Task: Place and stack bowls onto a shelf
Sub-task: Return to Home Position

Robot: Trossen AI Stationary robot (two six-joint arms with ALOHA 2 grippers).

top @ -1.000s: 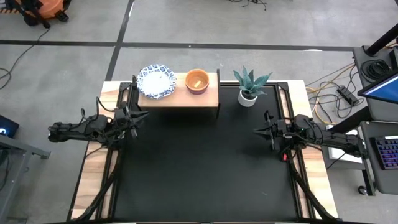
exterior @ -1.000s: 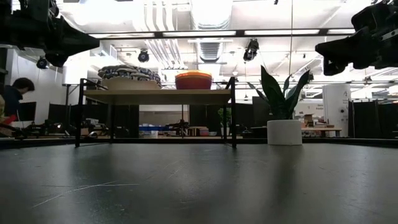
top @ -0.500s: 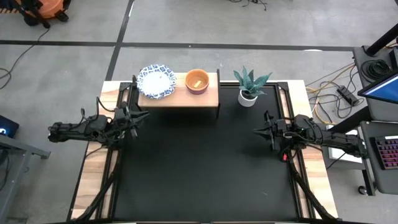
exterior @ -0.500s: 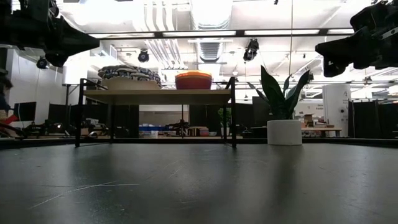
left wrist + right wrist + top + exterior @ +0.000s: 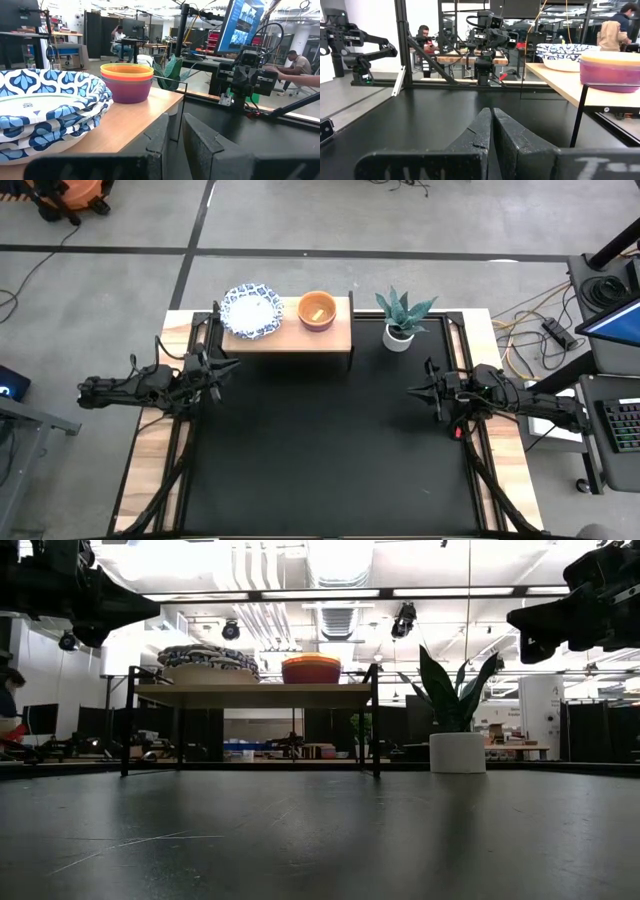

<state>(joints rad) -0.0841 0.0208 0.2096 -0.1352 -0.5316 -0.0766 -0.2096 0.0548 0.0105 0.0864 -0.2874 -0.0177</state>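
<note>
Left pincer [image 5: 222,366] hovers empty over the table's [image 5: 330,450] left edge, fingers [image 5: 200,145] a narrow gap apart; right pincer [image 5: 418,390] hovers clenched, empty, by the right edge. We find patterned bowls [image 5: 252,311] and plastic bowls [image 5: 317,310] stacked on the shelf [image 5: 335,337] along the far edge, nearer our left arm.

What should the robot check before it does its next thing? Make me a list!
1. Blue patterned bowls stacked on the shelf: ok.
2. Plastic bowls stacked beside them, not touching them: ok.
3. Left gripper empty, near the shelf's left end but not touching it: ok.
4. Right gripper shut and empty, at the table's right side: ok.
5. Plant pot upright, apart from the shelf: ok.
6. Exact number of bowls in each stack: cannot tell.
</note>
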